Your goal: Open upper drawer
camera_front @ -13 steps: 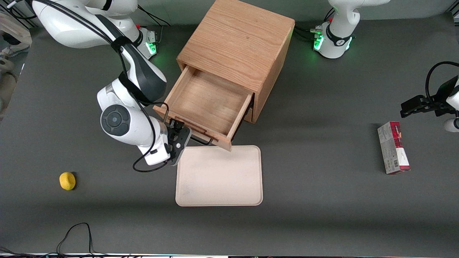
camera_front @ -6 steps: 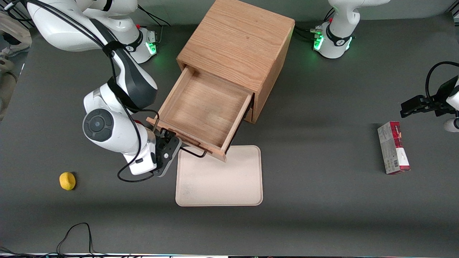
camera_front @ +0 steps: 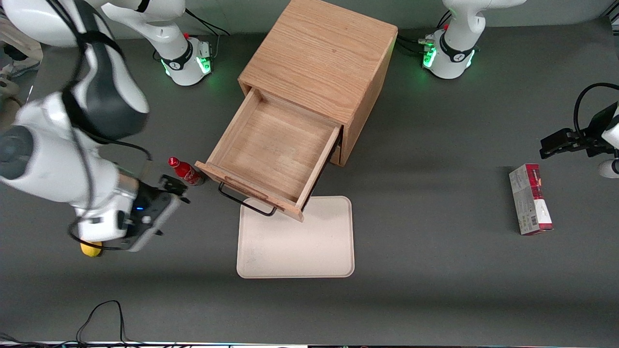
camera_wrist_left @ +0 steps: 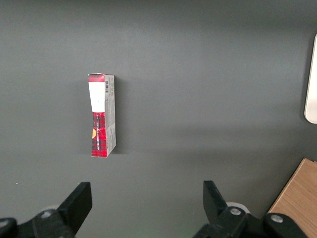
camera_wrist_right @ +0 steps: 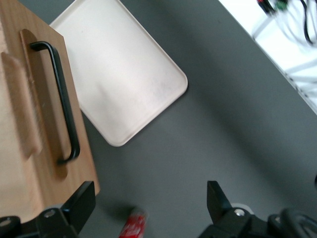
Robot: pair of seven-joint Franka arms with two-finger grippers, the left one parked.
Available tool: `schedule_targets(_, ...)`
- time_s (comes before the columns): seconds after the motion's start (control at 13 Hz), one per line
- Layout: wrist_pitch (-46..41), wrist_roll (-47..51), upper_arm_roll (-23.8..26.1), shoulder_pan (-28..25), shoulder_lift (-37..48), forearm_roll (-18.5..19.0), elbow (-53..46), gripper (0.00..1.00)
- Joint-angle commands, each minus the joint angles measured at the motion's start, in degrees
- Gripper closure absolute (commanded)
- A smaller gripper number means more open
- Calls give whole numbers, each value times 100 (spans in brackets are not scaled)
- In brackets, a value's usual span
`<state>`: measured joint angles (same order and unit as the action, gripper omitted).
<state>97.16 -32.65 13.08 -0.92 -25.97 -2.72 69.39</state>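
drawer pulled well out — the upper drawer (camera_front: 271, 145) juts from the cabinet (camera_front: 321, 60), handle (camera_wrist_right: 59, 99) free. gripper (camera_front: 171, 186) hangs open near a red bottle (camera_front: 185, 171) — holding nothing.

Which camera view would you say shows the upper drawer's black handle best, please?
The right wrist view: the handle fills much of the frame, seen along its whole bar against the upper drawer. The front view shows it small, poking out over the tray; the gripper is off it, jaws open. The left wrist view misses it.

High front overview, 2 wrist close-ups
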Motion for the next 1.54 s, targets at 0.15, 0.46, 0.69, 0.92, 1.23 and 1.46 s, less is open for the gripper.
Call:
schedule_targets(0.15,-198,960,-1314,-40,1995,-511,2223,0)
schedule_targets(0.46,-189,2286,-1641,-40,3192,-187,3396,0)
schedule_targets(0.69,-468,3176,-1537,-57,3317,305,3354,0)
schedule_targets(0.92,-496,3351,-1370,-66,3300,324,3187,0)
schedule_targets(1.23,-601,3537,-1264,-75,3230,324,3081,0)
schedule_targets(1.46,-602,3537,-1246,-66,3230,333,3081,0)
